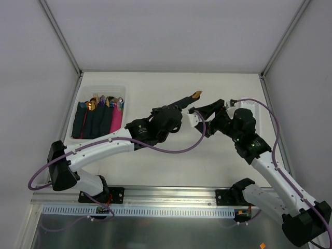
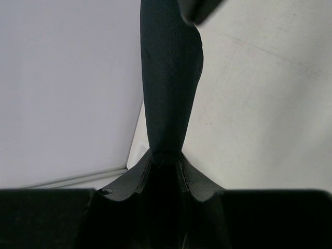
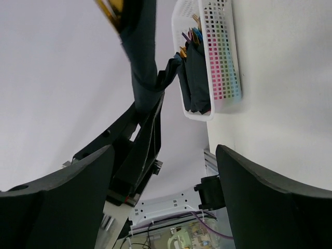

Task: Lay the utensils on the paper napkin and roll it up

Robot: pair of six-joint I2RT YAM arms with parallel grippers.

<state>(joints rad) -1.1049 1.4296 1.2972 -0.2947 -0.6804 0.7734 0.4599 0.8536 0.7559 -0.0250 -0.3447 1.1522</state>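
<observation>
The paper napkin (image 1: 185, 99) is rolled into a dark tube held above the table's middle, with a gold utensil (image 1: 196, 94) tip poking from its far end. My left gripper (image 1: 178, 107) is shut on the near end of the roll. In the left wrist view the napkin roll (image 2: 171, 78) rises straight out of the closed left gripper (image 2: 165, 158). Just right of the roll, my right gripper (image 1: 197, 116) is open and holds nothing. Its wrist view shows the right gripper (image 3: 163, 176) spread wide, with the napkin roll (image 3: 142, 57) and gold utensil (image 3: 110, 9) beyond, apart from them.
A white bin (image 1: 104, 87) stands at the back left, holding several dark rolled napkins, a pink one (image 1: 116, 119) and cutlery. In the right wrist view the white bin (image 3: 220, 62) shows past the roll. Metal frame posts run along the table's edges.
</observation>
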